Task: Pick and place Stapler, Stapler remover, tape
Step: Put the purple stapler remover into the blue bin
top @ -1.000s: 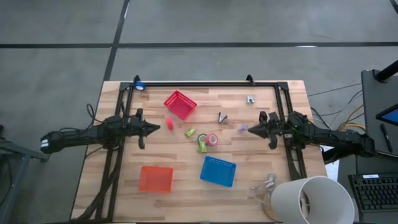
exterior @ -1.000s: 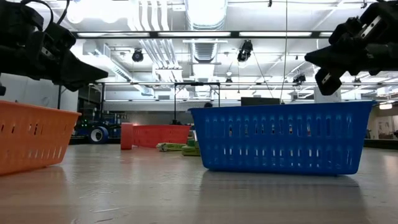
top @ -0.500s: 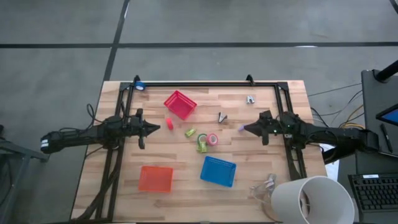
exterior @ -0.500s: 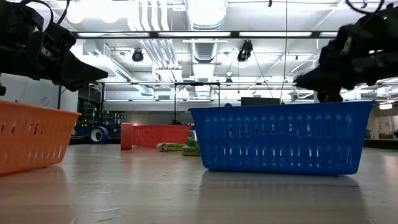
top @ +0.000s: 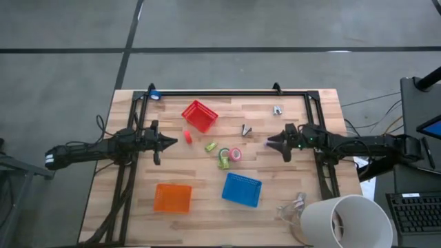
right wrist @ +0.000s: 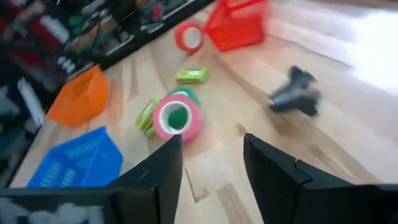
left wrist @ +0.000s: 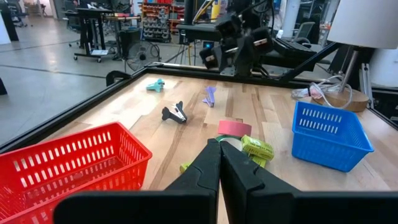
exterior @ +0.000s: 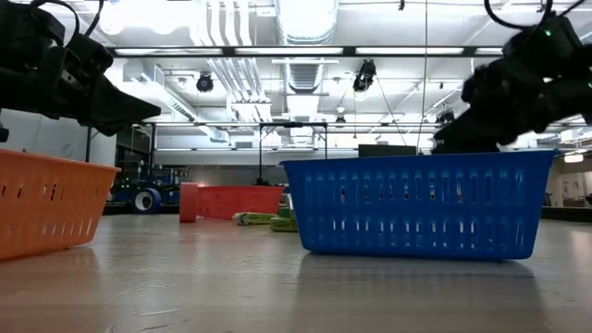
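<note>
I'm seeing my right gripper [top: 273, 143] hanging over the wooden table [top: 289, 180], jaws spread apart, gripping nothing, near a small purple piece [top: 266, 140]. My left gripper [top: 185, 140] is waiting at the left side, fingers [left wrist: 219, 163] pressed together and empty. The pink-red tape roll with pale centre [top: 236, 153] is lying mid-table touching the green tape roll [right wrist: 185, 94], yellow-green staplers [top: 224, 160] beside them. Red plastic basket [top: 200, 115], orange plastic basket [top: 172, 198] and blue plastic basket [top: 242, 189] are sitting around them. A dark metal claw remover [top: 246, 129] is lying apart.

red basket [top: 200, 115]; orange basket [top: 172, 198]; blue basket [top: 242, 189]; white lamp [top: 344, 221]
</note>
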Available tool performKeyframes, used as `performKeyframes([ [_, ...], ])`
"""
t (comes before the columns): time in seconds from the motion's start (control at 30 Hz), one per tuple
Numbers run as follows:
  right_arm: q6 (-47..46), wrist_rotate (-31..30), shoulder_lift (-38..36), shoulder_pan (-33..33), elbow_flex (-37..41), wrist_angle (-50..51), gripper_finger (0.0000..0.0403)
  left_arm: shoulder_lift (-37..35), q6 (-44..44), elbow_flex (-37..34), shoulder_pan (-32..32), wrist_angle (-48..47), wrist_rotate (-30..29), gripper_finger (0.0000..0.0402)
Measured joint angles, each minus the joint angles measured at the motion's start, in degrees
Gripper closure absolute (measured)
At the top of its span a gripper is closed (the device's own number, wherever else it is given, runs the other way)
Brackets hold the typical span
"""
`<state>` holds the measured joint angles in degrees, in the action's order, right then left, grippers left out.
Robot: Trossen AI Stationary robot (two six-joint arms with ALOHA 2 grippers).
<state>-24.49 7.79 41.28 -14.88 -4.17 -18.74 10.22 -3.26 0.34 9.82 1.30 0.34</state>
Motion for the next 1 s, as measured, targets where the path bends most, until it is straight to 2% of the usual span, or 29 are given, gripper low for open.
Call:
performKeyframes([
  [0.13,12.13,-0.42,3.32,3.73,-6.21,5.27,0.0236,0.00,0.01,0.00,0.00,-0.01,0.00,0.0392],
  [0.23,17.98,-6.61,5.97,6.89,-12.52,16.86,0.0239,0.00,0.02,0.00,0.00,0.00,0.00,0.0392],
  [0.33,19.16,-12.82,9.17,9.35,-18.77,28.61,0.0245,0.00,0.01,0.00,0.01,-0.01,0.00,0.0392],
  [0.57,22.92,-14.31,16.95,12.29,-32.05,44.65,0.0267,0.00,0.00,0.00,0.02,-0.02,0.00,0.0392],
  [0.77,26.39,-15.48,25.04,12.77,-37.45,50.35,0.0279,0.00,0.02,0.00,0.01,-0.02,0.00,0.0392],
  [0.9,24.56,-17.78,30.75,12.53,-40.83,50.90,0.0284,0.00,0.01,0.00,0.02,-0.02,0.00,0.0392],
  [1.0,26.81,-18.44,35.55,11.22,-44.25,56.46,0.0281,0.00,0.02,0.00,0.00,-0.02,0.00,0.0392],
])
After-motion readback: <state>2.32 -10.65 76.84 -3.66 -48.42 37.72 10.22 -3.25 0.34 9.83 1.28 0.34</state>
